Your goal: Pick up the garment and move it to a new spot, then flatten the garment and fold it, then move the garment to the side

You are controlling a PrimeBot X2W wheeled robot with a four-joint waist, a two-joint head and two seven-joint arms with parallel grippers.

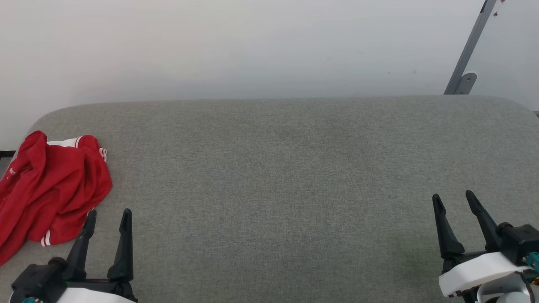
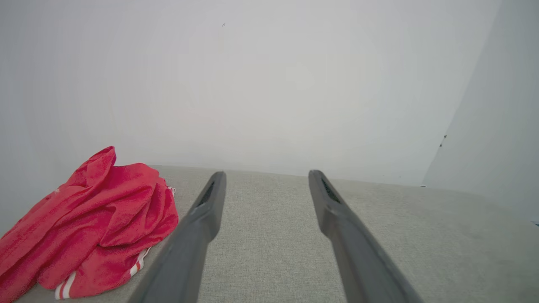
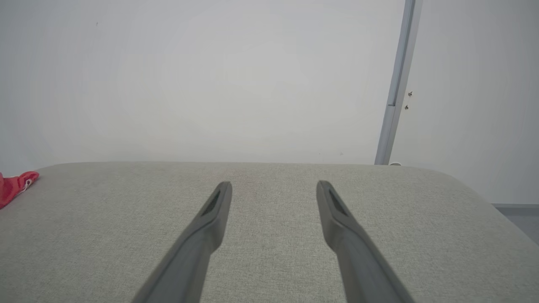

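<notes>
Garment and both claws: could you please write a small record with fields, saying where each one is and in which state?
garment: crumpled red heap at the left end of the grey fabric surface, not yet flattened or folded
left claw: open, holding nothing, close beside the near edge of the garment
right claw: open, holding nothing, near the right end of the surface, far from the garment
task stage: garment not yet picked up
</notes>
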